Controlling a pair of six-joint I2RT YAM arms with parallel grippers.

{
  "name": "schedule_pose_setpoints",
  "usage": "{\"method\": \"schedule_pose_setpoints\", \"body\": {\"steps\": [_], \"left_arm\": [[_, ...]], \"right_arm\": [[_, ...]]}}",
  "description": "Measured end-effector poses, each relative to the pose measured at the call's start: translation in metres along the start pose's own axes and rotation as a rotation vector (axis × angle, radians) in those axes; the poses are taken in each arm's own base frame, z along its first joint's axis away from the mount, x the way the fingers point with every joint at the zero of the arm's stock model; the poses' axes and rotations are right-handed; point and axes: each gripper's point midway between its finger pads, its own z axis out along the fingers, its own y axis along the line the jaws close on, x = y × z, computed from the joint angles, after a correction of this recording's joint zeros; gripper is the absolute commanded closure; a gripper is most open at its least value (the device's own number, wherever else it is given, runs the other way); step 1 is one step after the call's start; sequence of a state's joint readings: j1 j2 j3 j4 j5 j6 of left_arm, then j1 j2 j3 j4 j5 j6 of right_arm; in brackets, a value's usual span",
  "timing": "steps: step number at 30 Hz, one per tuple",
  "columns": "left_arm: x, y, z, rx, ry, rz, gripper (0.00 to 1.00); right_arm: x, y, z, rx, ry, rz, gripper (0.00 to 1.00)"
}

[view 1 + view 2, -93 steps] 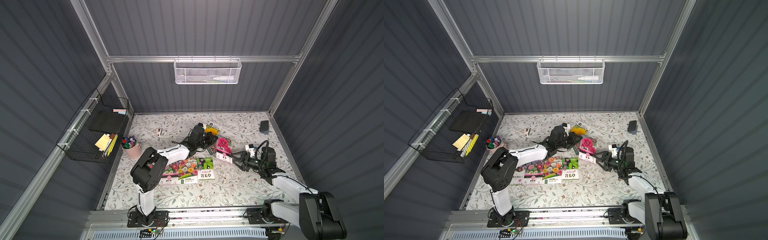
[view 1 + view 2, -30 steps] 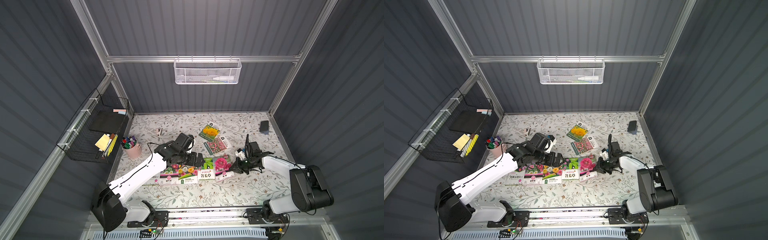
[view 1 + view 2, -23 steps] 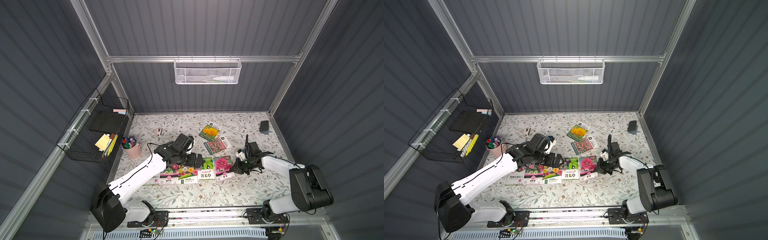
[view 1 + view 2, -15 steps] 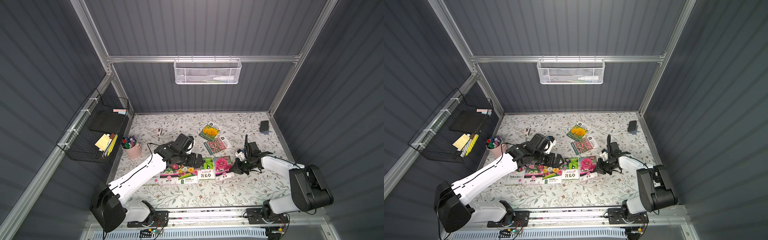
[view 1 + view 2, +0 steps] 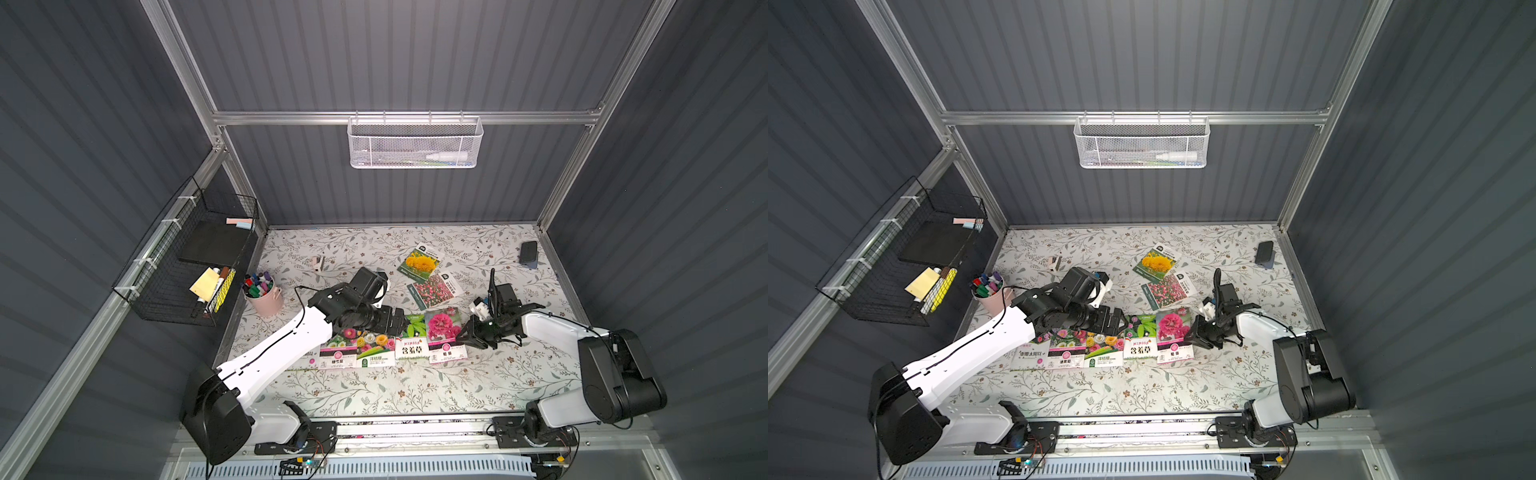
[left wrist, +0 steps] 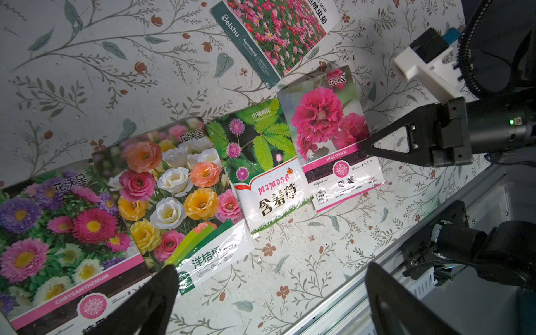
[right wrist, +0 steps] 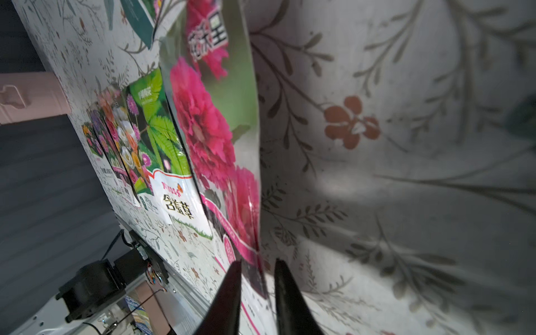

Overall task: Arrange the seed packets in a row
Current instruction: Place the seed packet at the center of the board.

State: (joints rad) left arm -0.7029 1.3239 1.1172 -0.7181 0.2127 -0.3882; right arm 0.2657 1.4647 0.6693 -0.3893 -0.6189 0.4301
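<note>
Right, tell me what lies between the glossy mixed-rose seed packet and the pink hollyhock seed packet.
The green-leaf mimosa seed packet lies there, touching the mixed-rose packet and the hollyhock packet; the left wrist view shows it best.

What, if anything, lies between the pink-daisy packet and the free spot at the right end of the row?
Only the right gripper, jaws straddling the hollyhock packet's outer edge, where that spot begins. Nothing else visible lies between it and the pink-daisy packet.
</note>
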Motion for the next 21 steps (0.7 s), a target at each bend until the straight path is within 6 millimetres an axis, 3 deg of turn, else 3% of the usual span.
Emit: {"method": "schedule_pose_setpoints", "body": {"steps": [3,6,7,8,13,18,21], "left_arm": [[0.0,0.0,0.0,-0.001,0.001,0.0,0.01],[0.0,0.0,0.0,0.0,0.001,0.0,0.01],[0.001,0.0,0.0,-0.001,0.001,0.0,0.01],[0.001,0.0,0.0,-0.001,0.002,0.0,0.01],[0.002,0.002,0.002,-0.003,0.006,-0.001,0.01],[0.003,0.003,0.006,-0.01,0.02,0.001,0.01],[-0.003,0.004,0.02,-0.028,0.059,0.014,0.01]], "right_arm": [[0.0,-0.001,0.0,0.006,-0.003,0.004,0.67],[-0.001,-0.002,-0.002,0.014,-0.012,0.001,0.52],[-0.001,-0.002,-0.003,0.019,-0.017,0.005,0.43],[-0.002,-0.003,-0.004,0.026,-0.023,0.006,0.24],[-0.001,-0.011,-0.009,0.084,-0.042,0.011,0.03],[-0.007,-0.015,-0.017,0.14,-0.08,0.024,0.01],[-0.026,-0.004,-0.025,0.137,-0.128,0.022,0.01]]}}
